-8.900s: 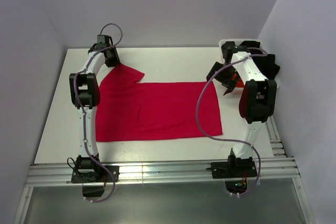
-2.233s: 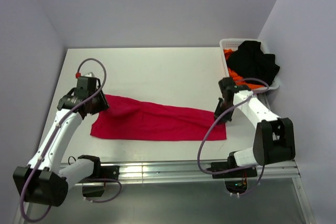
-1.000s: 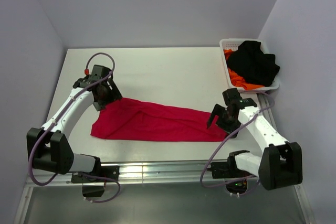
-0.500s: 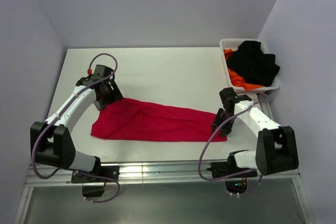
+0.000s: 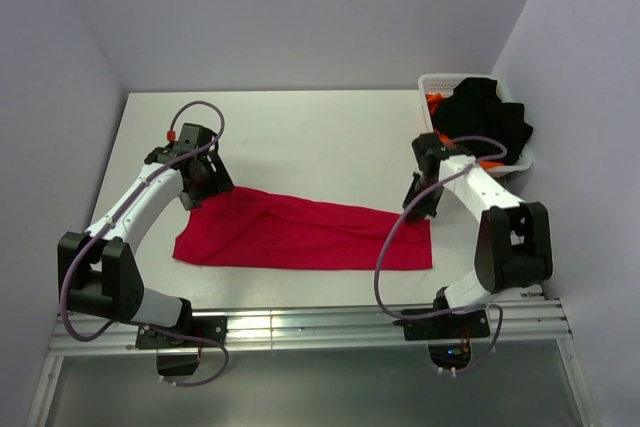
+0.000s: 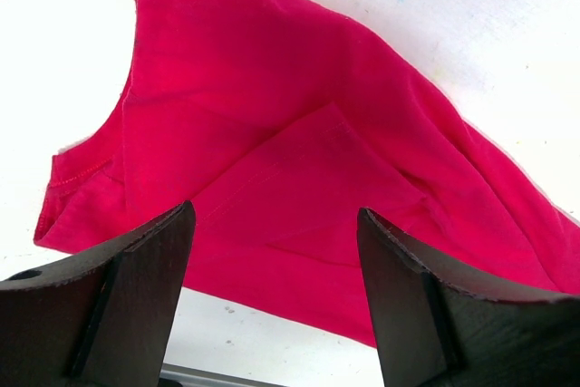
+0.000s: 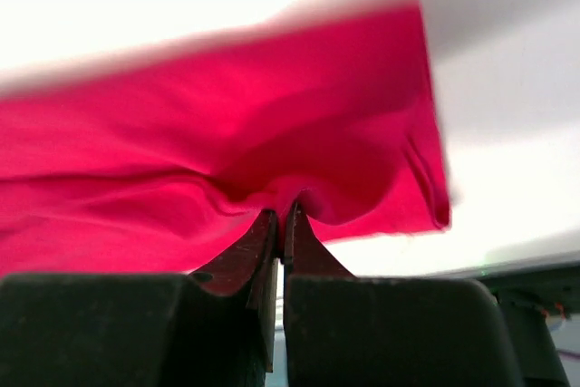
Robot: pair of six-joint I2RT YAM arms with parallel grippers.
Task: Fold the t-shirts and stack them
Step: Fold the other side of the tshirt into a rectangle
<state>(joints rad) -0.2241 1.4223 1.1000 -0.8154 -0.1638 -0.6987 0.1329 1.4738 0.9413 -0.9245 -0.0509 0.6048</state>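
Note:
A crimson-red t-shirt lies as a long folded strip across the white table. My left gripper hovers open over its left end. In the left wrist view the red t-shirt fills the space between and beyond the spread fingers, with the left gripper holding nothing. My right gripper is at the strip's far right corner. In the right wrist view the right gripper is shut on a pinched fold of the red t-shirt. A black t-shirt and an orange t-shirt lie in the basket.
A white lattice basket stands at the table's far right corner, close behind the right arm. The metal rail with both arm bases runs along the near edge. Purple walls close in the left, right and back sides.
The right gripper went from wide open to shut on the shirt's right end and shifted toward the near edge of the table. The left gripper opened wider, rose and moved toward the near edge.

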